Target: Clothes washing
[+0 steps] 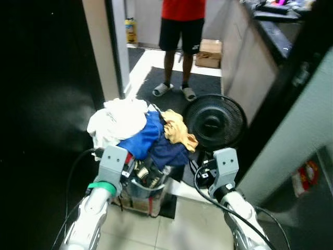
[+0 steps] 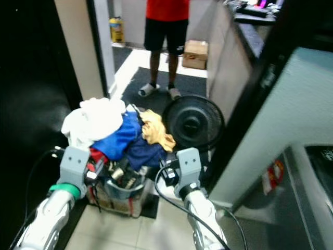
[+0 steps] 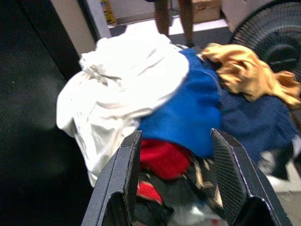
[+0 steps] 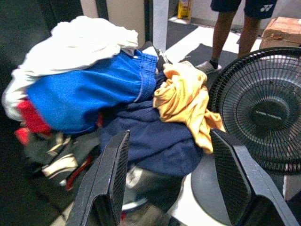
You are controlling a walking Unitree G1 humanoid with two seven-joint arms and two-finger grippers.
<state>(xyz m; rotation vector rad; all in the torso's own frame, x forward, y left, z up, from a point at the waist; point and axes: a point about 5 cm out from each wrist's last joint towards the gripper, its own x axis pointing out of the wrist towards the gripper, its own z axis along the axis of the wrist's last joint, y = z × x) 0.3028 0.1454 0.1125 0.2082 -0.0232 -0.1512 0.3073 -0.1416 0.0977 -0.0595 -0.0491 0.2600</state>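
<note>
A laundry basket [image 1: 147, 197] on the floor is heaped with clothes: a white cloth [image 1: 117, 121] on top at the left, a blue one [image 1: 140, 136], a navy one [image 1: 167, 151] and a mustard-yellow one [image 1: 178, 130] at the right. Red fabric [image 3: 162, 157] sits lower in the heap. My left gripper [image 3: 176, 181] is open, just short of the pile's left side, below the white and blue cloths. My right gripper [image 4: 169, 176] is also open, facing the navy and yellow cloths from the right. Neither holds anything.
A black floor fan [image 1: 214, 122] stands right beside the basket, close to my right arm. A person [image 1: 181, 31] in a red shirt and dark shorts stands on the dark mat beyond. A cardboard box [image 1: 210, 52] and a counter [image 1: 270, 36] are at the right, a dark door [image 1: 41, 104] at the left.
</note>
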